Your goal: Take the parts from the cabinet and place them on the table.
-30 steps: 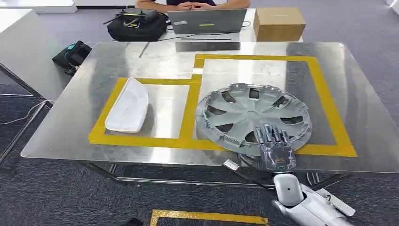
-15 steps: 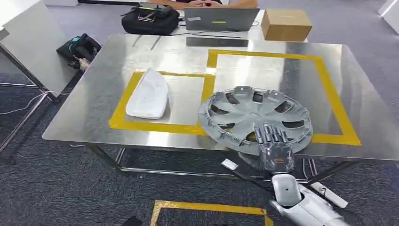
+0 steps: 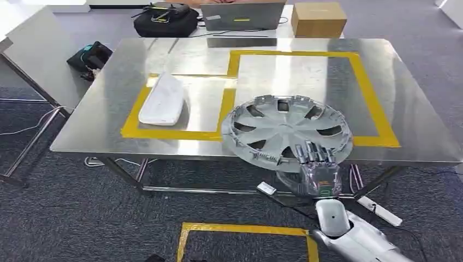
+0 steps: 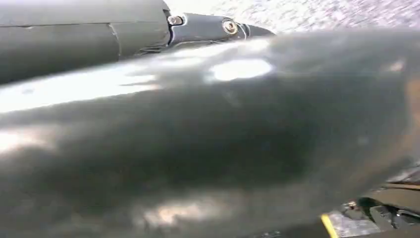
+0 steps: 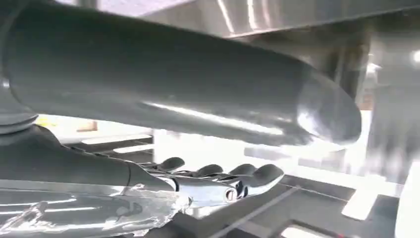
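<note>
A silver-grey hubcap (image 3: pixel 286 131) sits at the near right of the steel table (image 3: pixel 420 131), its near rim past the table's front edge. My right hand (image 3: pixel 318 172) grips that near rim, with its fingers (image 3: pixel 314 154) lying over the top. In the right wrist view the thick thumb (image 5: pixel 173 84) lies opposite the dark fingers (image 5: pixel 223 173). A white part (image 3: pixel 162 100) lies inside the left yellow taped box (image 3: pixel 131 117). The left wrist view shows a blurred dark part of my left hand (image 4: pixel 208 27); its pose is unclear.
The larger yellow taped box (image 3: pixel 371 93) marks the table's right half. A cardboard box (image 3: pixel 318 19), a laptop (image 3: pixel 243 15) and a black bag (image 3: pixel 165 21) stand behind the table. Another bag (image 3: pixel 89 57) sits at its left. Yellow floor tape (image 3: pixel 245 229) lies before me.
The whole view has shifted and the table looks farther off. The hubcap stayed in my right hand and now overhangs the front edge farther than before.
</note>
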Robot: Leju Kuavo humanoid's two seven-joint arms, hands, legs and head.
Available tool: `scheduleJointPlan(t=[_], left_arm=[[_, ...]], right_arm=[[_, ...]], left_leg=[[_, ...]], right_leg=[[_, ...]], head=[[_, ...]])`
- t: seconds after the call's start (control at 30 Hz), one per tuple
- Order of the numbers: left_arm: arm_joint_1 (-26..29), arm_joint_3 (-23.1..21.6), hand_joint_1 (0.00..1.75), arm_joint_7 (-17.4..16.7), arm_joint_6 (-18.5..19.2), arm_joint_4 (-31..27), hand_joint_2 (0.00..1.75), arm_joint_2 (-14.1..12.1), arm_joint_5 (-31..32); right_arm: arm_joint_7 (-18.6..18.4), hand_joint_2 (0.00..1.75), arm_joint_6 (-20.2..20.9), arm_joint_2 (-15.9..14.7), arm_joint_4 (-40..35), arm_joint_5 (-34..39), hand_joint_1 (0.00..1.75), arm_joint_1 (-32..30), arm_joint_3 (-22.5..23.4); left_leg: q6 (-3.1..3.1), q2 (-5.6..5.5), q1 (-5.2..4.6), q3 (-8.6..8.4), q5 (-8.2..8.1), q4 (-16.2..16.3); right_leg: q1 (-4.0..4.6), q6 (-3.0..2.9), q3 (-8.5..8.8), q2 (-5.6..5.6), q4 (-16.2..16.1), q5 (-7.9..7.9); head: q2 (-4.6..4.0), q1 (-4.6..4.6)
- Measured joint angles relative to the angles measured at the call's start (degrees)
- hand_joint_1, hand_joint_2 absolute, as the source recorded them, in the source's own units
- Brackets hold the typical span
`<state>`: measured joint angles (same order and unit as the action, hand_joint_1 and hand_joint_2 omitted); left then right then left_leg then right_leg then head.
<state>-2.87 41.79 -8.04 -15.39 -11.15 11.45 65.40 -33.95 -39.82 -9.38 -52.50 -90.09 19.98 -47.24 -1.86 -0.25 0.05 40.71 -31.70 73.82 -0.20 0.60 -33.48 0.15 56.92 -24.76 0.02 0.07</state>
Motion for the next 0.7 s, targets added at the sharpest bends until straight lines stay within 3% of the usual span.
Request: scheduleJointPlan(t=[0.07,0.1,0.13,0.17,0.23,0.27,0.3,0.33,0.37,0.43,0.47,0.5,0.53,0.57,0.6,0.7], left_arm=[[0.0,0.2,0.00,-0.2,0.0,0.0,0.00,0.0,0.0],[0.0,0.3,0.00,-0.3,0.0,0.0,0.00,-0.1,0.0],[-0.1,0.3,0.00,-0.3,0.0,0.0,0.00,0.0,0.0],[-0.2,0.4,0.00,-0.3,0.0,0.0,0.00,0.0,-0.1],[-0.2,0.5,0.00,-0.2,0.0,0.0,0.00,0.0,-0.1],[0.0,0.5,0.00,0.0,-0.1,0.0,0.00,0.0,-0.1],[0.2,0.6,0.00,0.1,-0.2,0.0,0.00,0.0,-0.2],[0.3,0.8,0.00,0.2,-0.2,0.0,0.00,0.0,-0.2],[0.3,0.8,0.00,0.2,-0.2,0.0,0.00,0.1,-0.2],[0.2,0.9,0.00,0.2,-0.3,0.0,0.00,0.1,-0.2],[0.2,1.0,0.00,0.2,-0.5,0.0,0.00,0.1,-0.2],[0.3,1.0,0.00,0.4,-0.6,0.0,0.00,0.1,-0.4],[0.2,1.1,0.00,0.9,-0.8,0.0,1.75,0.0,-0.5],[0.2,1.1,0.00,1.3,-0.8,0.0,1.75,0.0,-0.5],[0.2,1.1,0.00,1.6,-0.8,0.0,0.00,0.0,-0.5],[0.2,1.1,0.00,1.8,-0.7,0.0,0.00,0.0,-0.5]], right_arm=[[-2.5,0.00,0.0,-0.1,0.0,0.0,0.00,0.6,-1.4],[-3.3,0.00,0.0,-0.3,0.0,0.0,0.00,0.9,-2.1],[-3.8,0.00,0.0,-0.4,0.0,0.0,0.00,1.1,-2.5],[-4.2,0.00,0.0,-0.5,0.0,0.0,0.00,1.3,-2.8],[-4.7,0.00,0.0,-0.8,0.0,0.0,0.00,1.8,-3.7],[-4.8,0.00,0.0,-1.1,-0.1,0.0,0.00,1.8,-4.1],[-4.9,0.00,0.0,-1.4,-0.1,0.0,0.00,1.9,-4.4],[-4.9,0.00,0.0,-1.4,-0.2,0.0,0.00,2.0,-4.8],[-4.9,0.00,0.0,-1.5,-0.2,0.0,0.00,2.1,-4.9],[-4.9,0.00,0.0,-1.9,-0.2,0.0,0.00,2.3,-5.4],[-4.9,0.00,0.0,-2.0,-0.2,0.0,0.00,2.4,-5.5],[-4.9,0.00,0.0,-2.1,-0.2,0.0,0.00,2.6,-5.6],[-4.9,0.00,0.0,-2.2,-0.2,0.0,0.00,2.8,-5.8],[-4.9,0.00,0.0,-2.4,-0.2,0.0,0.00,2.8,-5.9],[-4.9,0.00,0.0,-2.5,-0.2,0.0,0.00,2.8,-6.0],[-4.9,0.00,0.0,-2.6,-0.3,0.0,0.00,2.9,-6.3]], left_leg=[[-0.07,0.01,0.16,-3.70,3.86,-5.1],[-0.07,0.03,0.23,-7.68,5.30,-11.1],[-0.06,0.01,0.27,-10.87,4.90,-15.2],[0.39,-0.21,0.07,-11.72,4.37,-17.2],[1.44,-0.34,0.04,-11.00,4.03,-17.7],[1.57,-0.35,0.15,-11.00,4.20,-18.0],[1.47,-0.37,0.09,-10.83,4.30,-18.0],[1.69,-0.36,0.04,-10.80,4.45,-18.0],[1.99,-0.36,-0.07,-10.77,4.64,-18.0],[2.36,-0.36,-0.23,-10.62,4.88,-18.0],[2.48,-0.35,-0.30,-10.50,4.96,-18.0],[2.65,-0.33,-0.36,-10.33,5.08,-18.0],[2.75,-0.31,-0.40,-10.17,5.21,-18.0],[2.80,-0.26,-0.43,-10.03,5.25,-17.9],[2.93,-0.26,-0.44,-9.93,5.35,-17.9],[2.96,-0.26,-0.50,-9.74,5.43,-17.9]], right_leg=[[-0.15,0.49,-0.93,0.05,0.1,0.73],[-0.29,0.89,-1.25,0.07,0.1,1.10],[-0.12,1.27,-1.55,0.08,0.2,1.32],[0.01,1.50,-1.87,0.06,0.5,1.52],[0.09,2.20,-2.39,0.04,0.5,2.39],[0.08,2.09,-2.44,0.05,0.4,2.33],[0.14,0.06,-2.49,0.10,0.2,2.27],[0.22,-1.16,-2.56,0.07,0.2,2.57],[0.23,-1.53,-2.54,0.08,0.0,2.77],[0.15,-1.36,-2.44,0.07,-0.4,3.36],[0.07,-0.81,-2.45,0.06,-0.6,3.76],[0.00,0.12,-2.49,0.06,-0.8,4.26],[-0.10,1.04,-2.50,0.08,-1.1,4.46],[-0.17,1.80,-2.53,0.08,-1.3,4.66],[-0.21,2.06,-2.59,0.08,-1.4,4.73],[-0.30,2.41,-2.77,0.08,-1.4,4.83]], head=[[-0.02,-0.02],[-0.02,-0.04],[-0.02,-0.11],[0.00,-0.11],[0.00,-0.02],[-0.02,-0.13],[0.00,-0.09],[-0.02,-0.06],[-0.02,-0.18],[0.00,-0.09],[-0.02,-0.09],[-0.02,-0.11],[-0.02,-0.11],[0.00,-0.13],[-0.02,-0.09],[-0.02,-0.13]])
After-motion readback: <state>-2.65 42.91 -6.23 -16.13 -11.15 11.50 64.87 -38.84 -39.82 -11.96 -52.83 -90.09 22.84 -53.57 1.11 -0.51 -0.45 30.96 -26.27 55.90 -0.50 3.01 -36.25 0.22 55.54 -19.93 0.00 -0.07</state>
